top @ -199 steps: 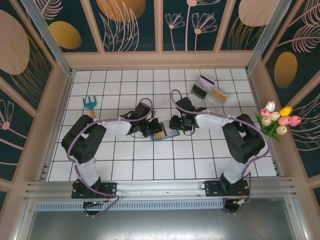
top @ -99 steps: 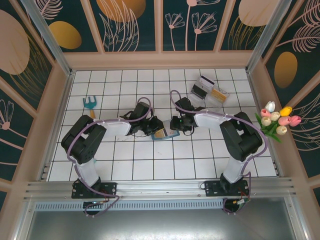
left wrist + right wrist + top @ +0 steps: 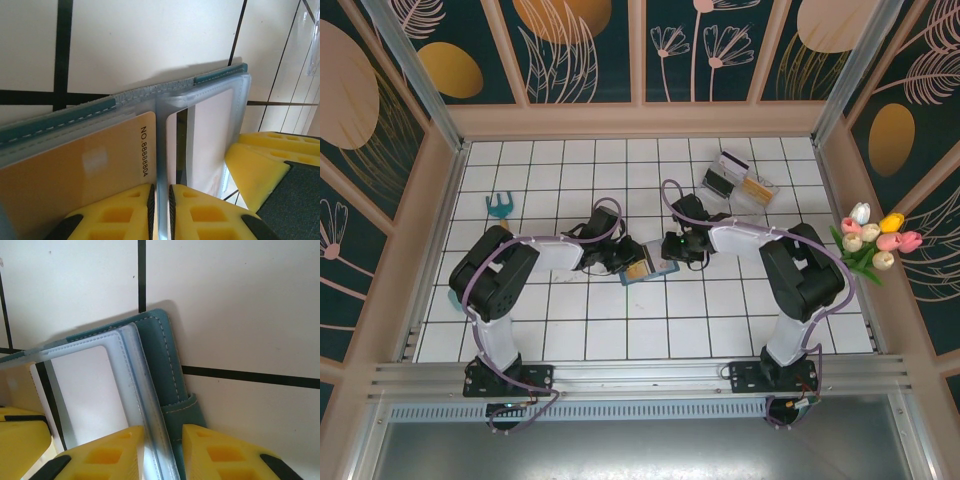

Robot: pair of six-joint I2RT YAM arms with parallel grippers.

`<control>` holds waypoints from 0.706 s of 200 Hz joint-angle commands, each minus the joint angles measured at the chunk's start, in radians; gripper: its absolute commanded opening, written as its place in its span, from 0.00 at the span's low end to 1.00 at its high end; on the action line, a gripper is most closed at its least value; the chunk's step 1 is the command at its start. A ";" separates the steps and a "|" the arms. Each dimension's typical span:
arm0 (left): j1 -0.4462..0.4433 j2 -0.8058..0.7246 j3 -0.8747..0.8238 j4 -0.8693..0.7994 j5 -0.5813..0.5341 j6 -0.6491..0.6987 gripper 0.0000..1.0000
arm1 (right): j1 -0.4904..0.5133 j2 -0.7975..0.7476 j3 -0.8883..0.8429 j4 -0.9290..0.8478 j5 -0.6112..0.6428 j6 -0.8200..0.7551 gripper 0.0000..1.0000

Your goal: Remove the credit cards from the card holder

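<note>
Now the card holder (image 3: 650, 271) lies open on the white tiled table (image 3: 620, 330), between the two grippers. The left gripper (image 3: 160, 212) comes at the holder from its left. Its yellow fingers are slightly apart, on either side of the edge of a clear plastic sleeve (image 3: 210, 125) at the fold, not gripping it. Just left of that edge, inside the holder's left half, sits the yellow-orange card (image 3: 85, 170), printed with "NO. 8888804", with one corner under a left fingertip. The holder's teal stitched cover shows as a thin strip beyond the card's far edge.

The right gripper (image 3: 163, 455) meets the holder from its right. Its fingers are still open around the stack of clear sleeves and the teal cover edge with its small tab, closing on that half of the holder. A pale surface with a dark stripe shows through the sleeve there. Whether that is the greyish card or the tile beneath, I cannot tell.

Beyond the holder and off to its right stands a clear plastic tray (image 3: 740, 180) with cards in it. Well to the holder's left lies a small teal garden tool (image 3: 500, 207), and far to its right a bunch of tulips (image 3: 876, 240).
</note>
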 commanded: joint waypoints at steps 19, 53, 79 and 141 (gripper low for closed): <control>0.009 0.043 -0.003 0.032 0.033 0.008 0.18 | 0.000 0.048 -0.002 -0.050 -0.018 -0.009 0.26; 0.013 0.045 -0.001 0.041 0.045 0.018 0.16 | 0.003 0.058 -0.003 -0.052 -0.027 -0.013 0.22; 0.016 0.050 0.000 0.051 0.062 0.023 0.16 | 0.006 0.066 -0.002 -0.053 -0.033 -0.013 0.22; 0.018 0.058 0.009 0.087 0.110 0.032 0.17 | 0.015 0.075 -0.002 -0.052 -0.039 -0.012 0.22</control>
